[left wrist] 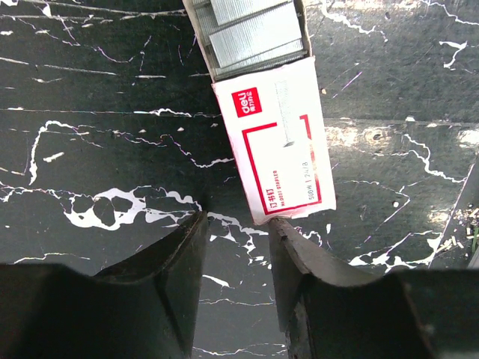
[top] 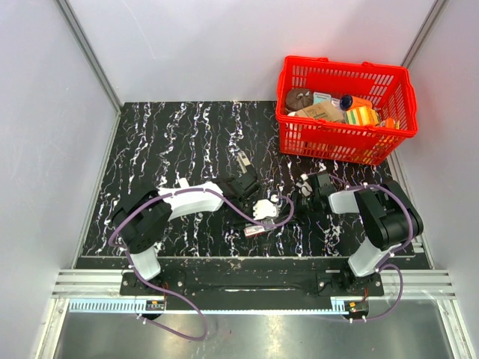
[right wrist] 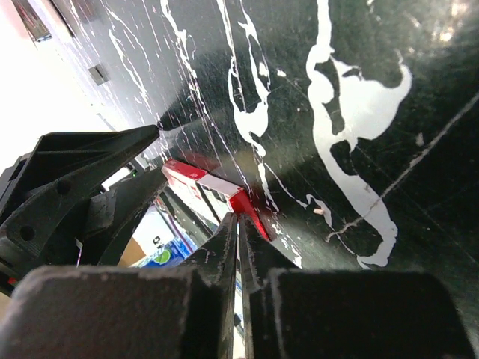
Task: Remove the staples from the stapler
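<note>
The stapler (top: 243, 160) shows only in the top view, as a slim grey-silver thing on the black marbled table just beyond the left wrist. My left gripper (top: 259, 218) (left wrist: 236, 217) is open and empty. Its right fingertip (left wrist: 288, 239) is at the near end of a red-and-white staple box (left wrist: 281, 146) (top: 254, 230), which lies open with strips of staples (left wrist: 251, 34) showing. My right gripper (top: 297, 196) (right wrist: 238, 218) is shut with nothing between its fingers, low over the table. Its tips are close to the same box (right wrist: 196, 173).
A red basket (top: 346, 142) with several packets stands at the back right. The two grippers are close together mid-table, and the left one's black body (right wrist: 82, 187) fills the left of the right wrist view. Grey walls surround the table.
</note>
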